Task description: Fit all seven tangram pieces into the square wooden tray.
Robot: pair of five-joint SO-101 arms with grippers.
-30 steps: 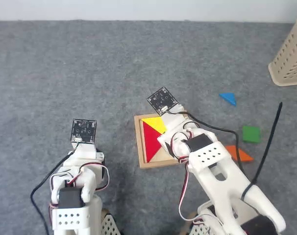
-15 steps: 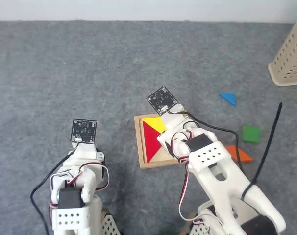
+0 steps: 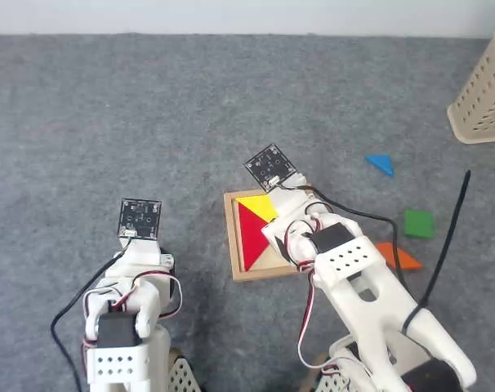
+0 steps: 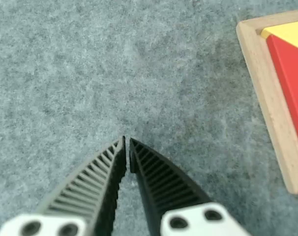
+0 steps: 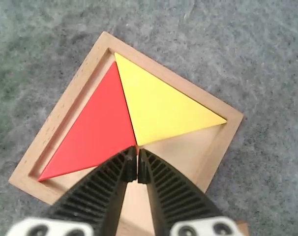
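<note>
On the far left, the left gripper (image 4: 127, 143) is shut tight with nothing in it, and it hangs over the grey mat (image 3: 149, 106). The tray (image 3: 230, 237) is just to its right. A red triangle (image 3: 251, 233) and a yellow triangle (image 3: 260, 206) lie flat in the tray, side by side and touching along one edge. The right gripper (image 5: 137, 153) is above the tray. Its jaws are shut too and hold nothing, and its tips are over the spot where red and yellow meet. I cannot tell how high it is above the wood. Further right, three loose pieces sit on the mat. The blue triangle (image 3: 380, 164) is farthest from the arms, the green square (image 3: 418, 223) is in the middle, and the orange piece (image 3: 403, 259) is nearest. The orange piece is long and flat, it lies left to right in the high view, and the right arm hides part of it. All three are well apart from the tray and on the right arm's side, so I think the right arm should swing right and open up to fetch one. The high view lets you see these loose pieces. In the right wrist view you can see the bare wood in the tray, which the arm covers from above. A basket (image 3: 484, 90) stands far right.
</note>
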